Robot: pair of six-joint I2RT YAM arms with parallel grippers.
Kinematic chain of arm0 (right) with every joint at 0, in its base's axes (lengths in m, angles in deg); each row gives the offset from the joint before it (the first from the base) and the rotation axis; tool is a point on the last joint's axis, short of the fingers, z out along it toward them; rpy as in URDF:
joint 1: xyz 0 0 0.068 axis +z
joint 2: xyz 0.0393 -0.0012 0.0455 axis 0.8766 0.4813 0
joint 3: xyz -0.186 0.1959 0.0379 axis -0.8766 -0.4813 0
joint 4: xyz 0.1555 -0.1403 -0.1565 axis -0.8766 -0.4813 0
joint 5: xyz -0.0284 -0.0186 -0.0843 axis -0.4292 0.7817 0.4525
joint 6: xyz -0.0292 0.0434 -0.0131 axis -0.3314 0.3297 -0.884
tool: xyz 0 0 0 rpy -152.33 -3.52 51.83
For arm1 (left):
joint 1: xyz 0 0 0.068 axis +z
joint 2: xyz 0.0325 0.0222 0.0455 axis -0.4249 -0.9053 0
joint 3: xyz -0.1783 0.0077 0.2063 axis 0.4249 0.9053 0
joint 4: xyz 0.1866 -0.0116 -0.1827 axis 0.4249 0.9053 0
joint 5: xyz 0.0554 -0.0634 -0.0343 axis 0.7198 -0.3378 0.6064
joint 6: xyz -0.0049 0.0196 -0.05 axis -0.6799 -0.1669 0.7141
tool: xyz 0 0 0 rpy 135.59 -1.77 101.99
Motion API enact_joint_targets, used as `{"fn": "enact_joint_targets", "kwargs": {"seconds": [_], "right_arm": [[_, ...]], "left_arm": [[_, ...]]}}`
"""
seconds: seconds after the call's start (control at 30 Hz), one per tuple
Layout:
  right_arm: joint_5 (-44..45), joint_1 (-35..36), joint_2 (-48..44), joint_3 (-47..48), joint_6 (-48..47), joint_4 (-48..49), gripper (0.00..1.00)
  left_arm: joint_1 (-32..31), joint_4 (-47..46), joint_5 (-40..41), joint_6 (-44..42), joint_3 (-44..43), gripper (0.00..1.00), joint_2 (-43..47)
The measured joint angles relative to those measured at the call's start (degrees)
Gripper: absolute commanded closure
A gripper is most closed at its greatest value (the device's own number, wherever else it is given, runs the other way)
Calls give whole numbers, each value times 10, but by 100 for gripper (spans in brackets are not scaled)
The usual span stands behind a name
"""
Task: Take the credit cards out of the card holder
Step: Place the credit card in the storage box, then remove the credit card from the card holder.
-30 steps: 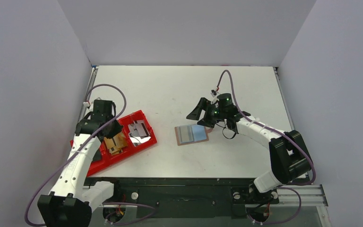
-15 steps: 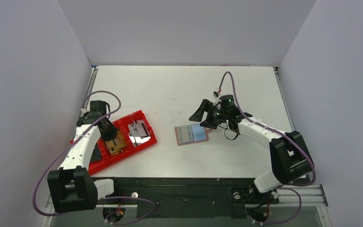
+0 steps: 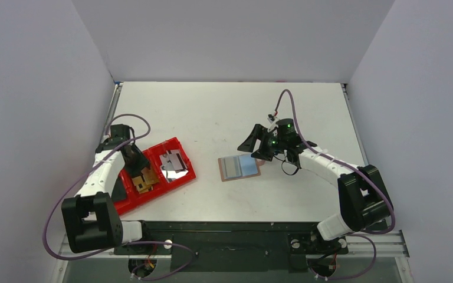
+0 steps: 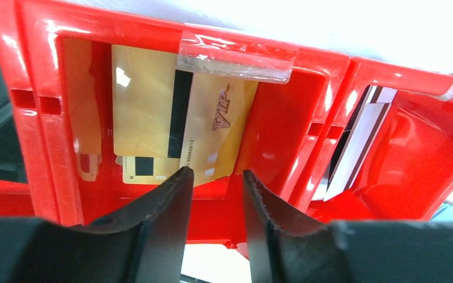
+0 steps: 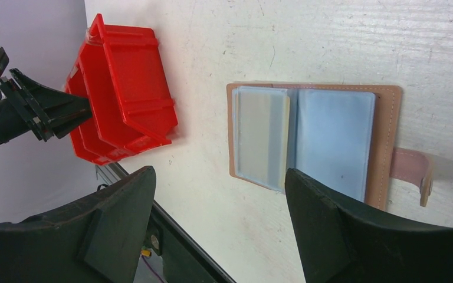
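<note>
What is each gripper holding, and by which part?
Nothing: the left gripper hangs empty over the red tray, the right gripper open above the card holder.

White arms (image 3: pixel 97 175) with black joints (image 3: pixel 361 199), purple cables (image 3: pixel 284 91) and black gripper fingers (image 4: pixel 165 218).

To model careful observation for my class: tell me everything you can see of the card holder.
The card holder is a tan-brown bifold, leather by its look, with stitched edges. It lies open and flat on the white table, pale blue-grey sleeves facing up, its snap tab sticking out from one side. Nothing but the table seems to touch it; the open right pincer hangs above.
</note>
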Motion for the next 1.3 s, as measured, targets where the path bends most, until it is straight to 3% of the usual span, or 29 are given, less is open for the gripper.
{"fn": "enact_joint_targets", "kwargs": {"seconds": [0.37,0.7,0.9,1.3], "right_arm": [[39,16,0,2,-28,-41,24],[154,95,7,62,-74,-126,31],[208,137,65,103,-87,-152,32],[282,186,177,172,-93,-197,35]], "left_arm": [[-10,35,33,-9,-44,56,73],[-203,23,7,15,-112,55,47],[-301,-32,-43,44,-122,54,-3],[-324,-115,-106,71,-109,54,-27]]}}
